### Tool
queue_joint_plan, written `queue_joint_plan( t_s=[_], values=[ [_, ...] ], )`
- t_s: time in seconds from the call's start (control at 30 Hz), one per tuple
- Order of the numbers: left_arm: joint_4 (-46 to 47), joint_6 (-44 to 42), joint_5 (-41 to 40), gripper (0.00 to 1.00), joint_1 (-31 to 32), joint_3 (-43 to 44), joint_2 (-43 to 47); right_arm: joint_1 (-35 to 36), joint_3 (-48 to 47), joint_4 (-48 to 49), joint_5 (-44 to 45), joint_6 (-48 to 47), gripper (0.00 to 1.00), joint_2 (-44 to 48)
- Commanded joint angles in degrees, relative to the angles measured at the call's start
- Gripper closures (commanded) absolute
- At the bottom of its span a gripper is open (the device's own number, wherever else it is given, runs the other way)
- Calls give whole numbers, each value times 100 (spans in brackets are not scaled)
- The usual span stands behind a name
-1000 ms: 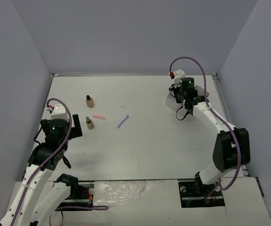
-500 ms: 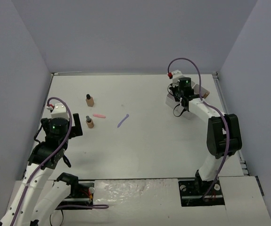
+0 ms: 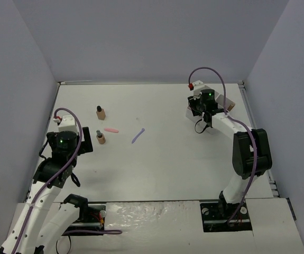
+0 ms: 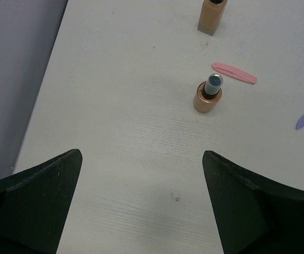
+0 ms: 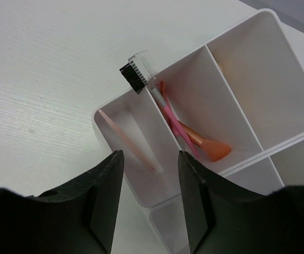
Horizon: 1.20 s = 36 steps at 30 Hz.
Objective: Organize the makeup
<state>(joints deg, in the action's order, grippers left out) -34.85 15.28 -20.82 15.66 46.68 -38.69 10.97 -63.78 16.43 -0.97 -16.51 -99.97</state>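
Right, top view first: a white table (image 3: 167, 159) boxed in by plain lilac-grey walls (image 3: 141, 42). The left tool (image 3: 86, 144) hovers just beside the nearer tan bottle (image 3: 101, 138). The farther tan bottle (image 3: 101, 112) stands behind it, and the pink hair clip (image 3: 111, 130) and purple pencil (image 3: 137, 136) lie flat to the right. The right tool (image 3: 198, 110) is over the white tray (image 3: 190, 114), which the arm mostly hides.

Left wrist now: the tool is spread wide with nothing in it. The nearer bottle is upright, dark cap up. The farther bottle is cut off by the top edge and the purple pencil by the right edge. Any print is too small to read.

Right wrist: this tool is parted and empty, above the tray's near corner. A black-bristled brush (image 5: 138, 70) leans on a divider beside an orange-tipped brush (image 5: 215, 150). A pale peach stick (image 5: 125, 140) lies in the next compartment.
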Motion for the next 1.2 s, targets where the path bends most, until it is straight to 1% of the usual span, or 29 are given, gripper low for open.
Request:
queue_joint_plan(
  t_s=[0.0, 0.07, 0.13, 0.23, 0.3, 0.33, 0.43, 0.5, 0.67, 0.8, 1.0, 1.1, 1.17],
  values=[
    [356, -77, -10, 3, -46, 106, -60, 365, -212, 140, -230, 302, 56, 886],
    [357, -78, -9, 3, -56, 114, -71, 663, -442, -149, -276, 496, 54, 858],
    [365, -78, 0, 3, -64, 114, -87, 1029, -619, -450, -292, 696, 47, 754],
    [373, -70, 23, 3, -72, 98, -103, 1422, -884, -710, -285, 1222, 41, 465],
    [375, -69, 27, 3, -81, 96, -125, 1761, -903, -734, 15, 1884, 37, 325],
    [382, -69, 34, 3, -81, 96, -140, 1995, -918, -721, 242, 2290, 32, 211],
    [382, -60, 44, 3, -81, 105, -212, 2546, -1040, -713, 1003, 2845, 20, -75],
    [382, -52, 64, 3, -89, 105, -252, 2993, -1195, -725, 1406, 3333, 17, -462],
    [365, -32, 57, 3, -89, 113, -268, 3531, -1736, -827, 2136, 3984, 16, -1196],
    [364, -15, 28, 3, -89, 97, -254, 3709, -2195, -1133, 2573, 4238, 17, -1882],
    [350, 1, 60, 3, -89, 105, -262, 3813, -2423, -1228, 2963, 4518, 21, -2376],
    [352, 1, 70, 3, -89, 100, -253, 3816, -2399, -1234, 3038, 4649, 26, -2542],
    [356, 1, 78, 3, -89, 96, -244, 3842, -2324, -1247, 3042, 4682, 31, -2597]
  ],
)
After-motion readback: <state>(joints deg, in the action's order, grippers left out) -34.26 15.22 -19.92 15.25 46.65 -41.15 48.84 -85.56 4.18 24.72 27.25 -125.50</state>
